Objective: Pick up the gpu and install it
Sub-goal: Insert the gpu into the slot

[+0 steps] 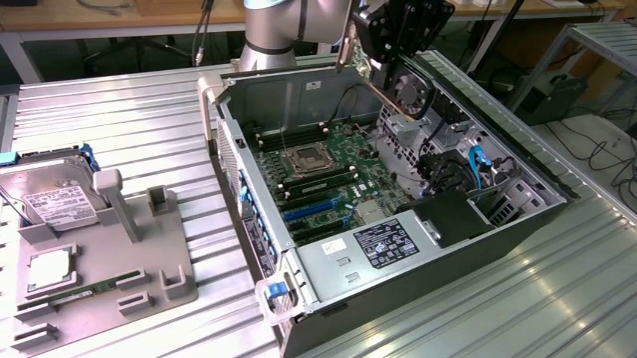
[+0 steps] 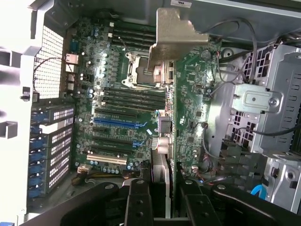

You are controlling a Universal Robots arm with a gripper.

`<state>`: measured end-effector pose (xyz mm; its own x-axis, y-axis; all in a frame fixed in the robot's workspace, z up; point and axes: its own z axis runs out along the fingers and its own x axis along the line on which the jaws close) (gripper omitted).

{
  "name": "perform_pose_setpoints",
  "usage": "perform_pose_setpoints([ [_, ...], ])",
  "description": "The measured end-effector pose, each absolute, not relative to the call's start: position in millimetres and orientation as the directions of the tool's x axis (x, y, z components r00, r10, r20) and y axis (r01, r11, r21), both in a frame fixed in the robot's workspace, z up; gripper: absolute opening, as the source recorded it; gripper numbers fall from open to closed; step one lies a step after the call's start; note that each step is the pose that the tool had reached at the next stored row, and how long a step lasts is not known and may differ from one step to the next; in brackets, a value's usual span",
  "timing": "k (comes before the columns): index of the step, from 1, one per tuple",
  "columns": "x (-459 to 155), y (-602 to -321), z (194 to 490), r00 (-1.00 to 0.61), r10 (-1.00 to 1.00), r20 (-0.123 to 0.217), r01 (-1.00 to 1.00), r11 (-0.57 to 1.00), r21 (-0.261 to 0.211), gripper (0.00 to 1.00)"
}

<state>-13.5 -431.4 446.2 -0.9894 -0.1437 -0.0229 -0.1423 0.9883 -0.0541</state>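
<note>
Fan face showing to the exterior view's camera, the gpu (image 1: 411,91) hangs in the air over the far end of the open computer case (image 1: 518,216), clear of the motherboard (image 1: 333,175) and not seated in any slot. The gripper (image 1: 396,56) has it: the black fingers (image 2: 138,202) are drawn partway in and clamp the card's two faces between them (the wrist view looks straight down its thin edge). In that view the gpu (image 2: 165,132) runs away from the fingers, and its pale metal bracket (image 2: 171,40) is the end farthest from the gripper, lying across part of the CPU socket (image 2: 136,68).

Beneath the card, the motherboard lies flat on the case floor, with the CPU socket (image 1: 301,158) near its middle and blue expansion slots (image 1: 313,212) toward the near side. A power supply (image 1: 374,246) with a dark label fills the near corner of the case, and a blue cable (image 1: 476,160) loops through the drive bays on the exterior view's right.

Well apart, on the exterior view's left, a grey holder (image 1: 149,253) sits on the ribbed metal table (image 1: 119,119). A silver hard drive (image 1: 55,198) leans in it, and a green memory stick (image 1: 95,291) lies near its front.
</note>
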Motion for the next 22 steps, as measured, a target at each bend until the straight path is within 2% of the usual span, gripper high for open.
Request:
perform_pose_setpoints([
  [22,-13.5,-431.4,446.2,-0.951,-0.308,-0.023,-0.306,0.950,-0.055,0.28],
])
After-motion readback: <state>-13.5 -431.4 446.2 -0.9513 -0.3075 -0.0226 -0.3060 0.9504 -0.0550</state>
